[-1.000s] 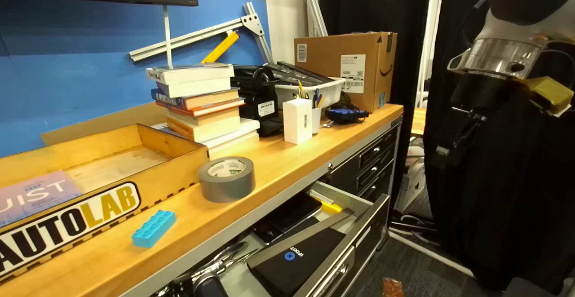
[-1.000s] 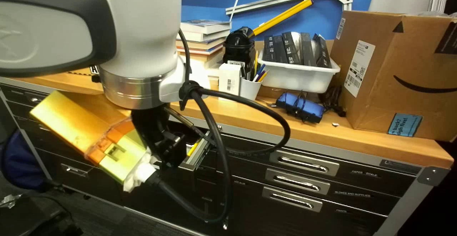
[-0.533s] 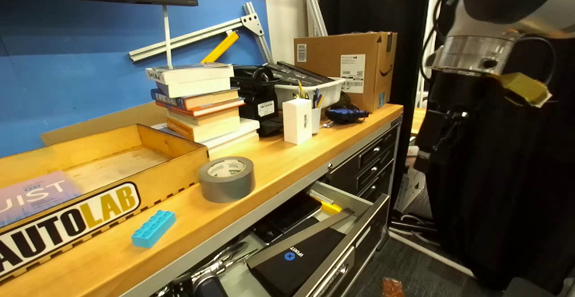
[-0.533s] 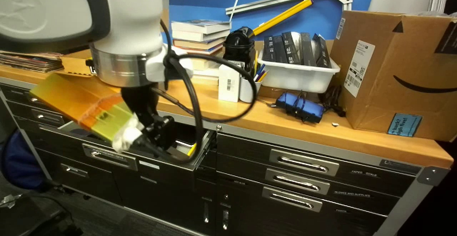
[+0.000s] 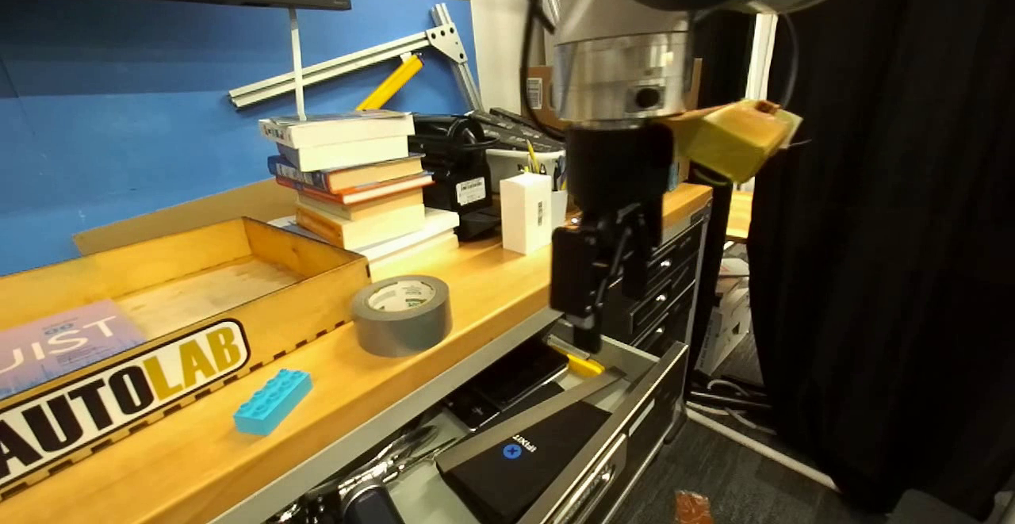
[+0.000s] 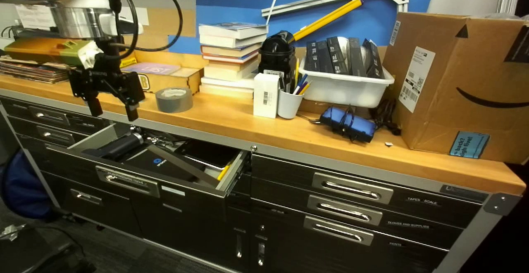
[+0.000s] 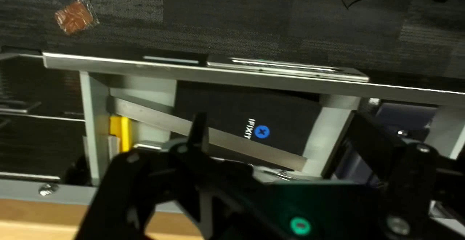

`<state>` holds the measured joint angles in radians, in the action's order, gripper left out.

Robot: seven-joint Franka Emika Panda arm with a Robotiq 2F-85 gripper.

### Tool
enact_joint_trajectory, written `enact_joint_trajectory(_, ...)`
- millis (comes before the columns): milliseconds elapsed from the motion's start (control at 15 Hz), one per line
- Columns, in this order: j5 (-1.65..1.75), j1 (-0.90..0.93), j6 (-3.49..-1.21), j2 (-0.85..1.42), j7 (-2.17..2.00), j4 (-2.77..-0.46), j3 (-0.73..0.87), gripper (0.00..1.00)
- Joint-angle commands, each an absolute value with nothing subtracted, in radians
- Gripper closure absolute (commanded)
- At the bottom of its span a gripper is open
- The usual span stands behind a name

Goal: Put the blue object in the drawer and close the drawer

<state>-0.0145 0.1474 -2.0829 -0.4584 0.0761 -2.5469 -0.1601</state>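
Note:
The blue object [image 5: 273, 403] is a cyan studded block lying on the wooden worktop in front of the AUTOLAB tray. It does not show in the wrist view or in the exterior view that faces the cabinet. The drawer [image 6: 186, 191] stands pulled out; its front rail also shows in an exterior view [image 5: 614, 449] and in the wrist view [image 7: 283, 78]. My gripper [image 6: 114, 111] is open and empty, with its fingers apart and pointing down. It hangs above the open drawer, near the worktop's front edge, well away from the blue object.
A grey tape roll [image 5: 400, 315] sits on the worktop between the tray [image 5: 305, 302] and the front edge. The drawer holds a black IFIXIT box [image 7: 247, 113], a metal strip and tools. Books [image 6: 231, 62], a white box [image 6: 265, 95] and a carton stand behind.
The arm has swung across to above the open drawer, and the gripper has turned so both fingers show. The blue object and the drawer have not moved.

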Motion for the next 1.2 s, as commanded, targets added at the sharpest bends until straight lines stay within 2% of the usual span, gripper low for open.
enact_joint_trajectory(0, 0.013, 0.206, -2.088, -0.286, 0.073, -2.377, -0.223, 0.0)
enact_joint_trajectory(733, 0.152, 0.278, -2.27, 0.08, 0.052, -2.088, -0.294, 0.0)
enact_joint_trajectory(1133, 0.168, 0.322, -2.285, 0.248, 0.034, -1.931, -0.295, 0.0)
